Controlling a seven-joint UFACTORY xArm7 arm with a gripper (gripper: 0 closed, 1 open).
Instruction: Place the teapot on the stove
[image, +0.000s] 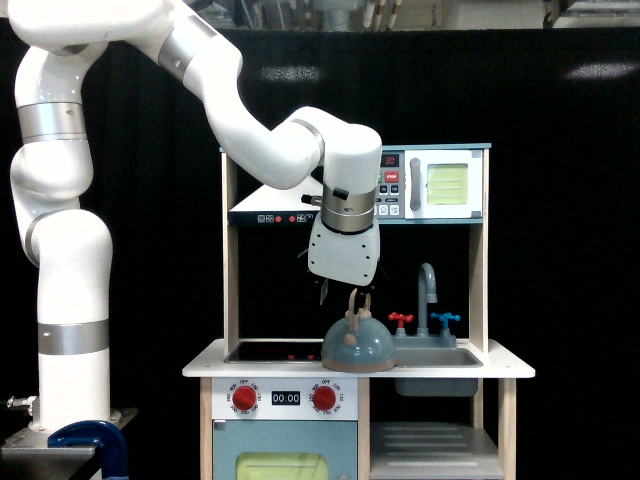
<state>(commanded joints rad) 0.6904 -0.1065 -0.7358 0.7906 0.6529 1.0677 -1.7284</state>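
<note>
Now end effector (347, 293) just above teapot (358, 345) handle, w/ stove (270, 352) beside.

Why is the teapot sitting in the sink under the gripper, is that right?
Not quite. The exterior view shows the teapot under the gripper, but it sits on the white counter beside the sink, at the stove's edge, not in the sink.

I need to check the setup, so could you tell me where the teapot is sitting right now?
In the exterior view the teapot stands on the white counter, between the stove on its left and the sink on its right, just under the gripper.
</note>
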